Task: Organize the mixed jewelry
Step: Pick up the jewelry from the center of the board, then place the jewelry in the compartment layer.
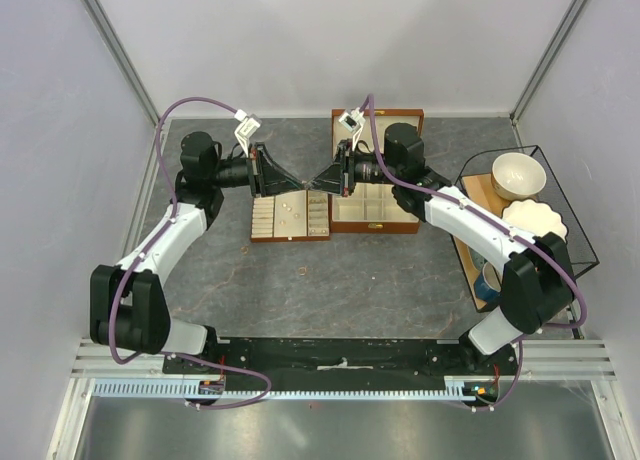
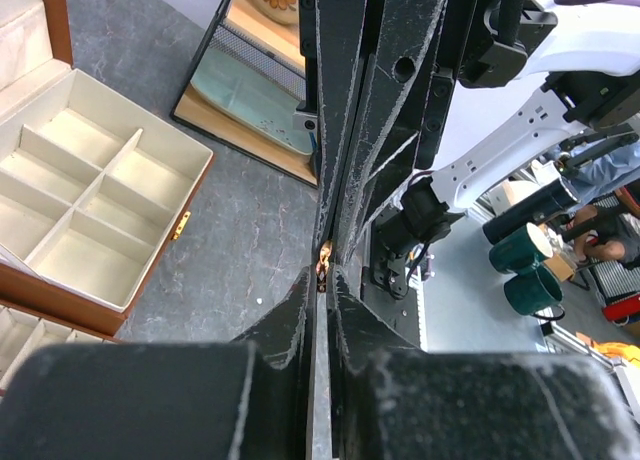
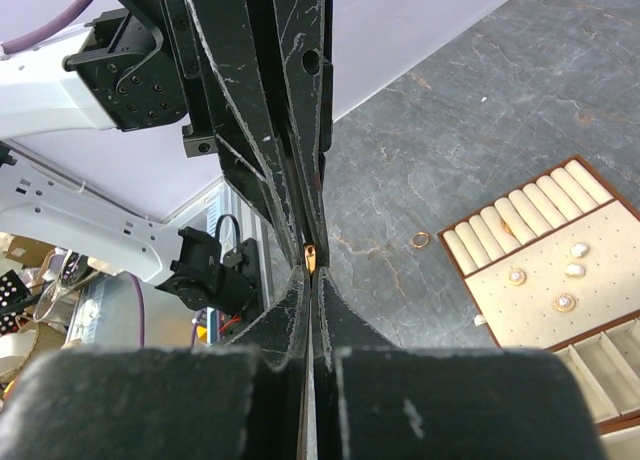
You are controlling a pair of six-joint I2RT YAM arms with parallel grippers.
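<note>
My two grippers meet tip to tip above the tray's back edge. The left gripper [image 1: 304, 184] [image 2: 322, 270] is closed on a tiny gold jewelry piece [image 2: 322, 260] at its fingertips. From the other side, the right gripper [image 1: 319, 184] [image 3: 309, 265] is shut on the same gold piece [image 3: 309, 255]. Several small pale pieces [image 3: 564, 302] lie on the flat cream tray [image 1: 262, 220] [image 3: 520, 325]. One gold ring [image 3: 421, 240] lies on the grey table beside it. The brown box [image 1: 375, 223] [image 2: 150, 242] shows empty cream compartments.
A black wire rack [image 1: 583, 242] at the right holds a cream bowl [image 1: 518, 174], a scalloped plate [image 1: 535, 220] and a blue mug [image 1: 487, 280]. The box's lid [image 1: 390, 116] stands open at the back. A small speck [image 1: 302, 271] lies in front of the tray.
</note>
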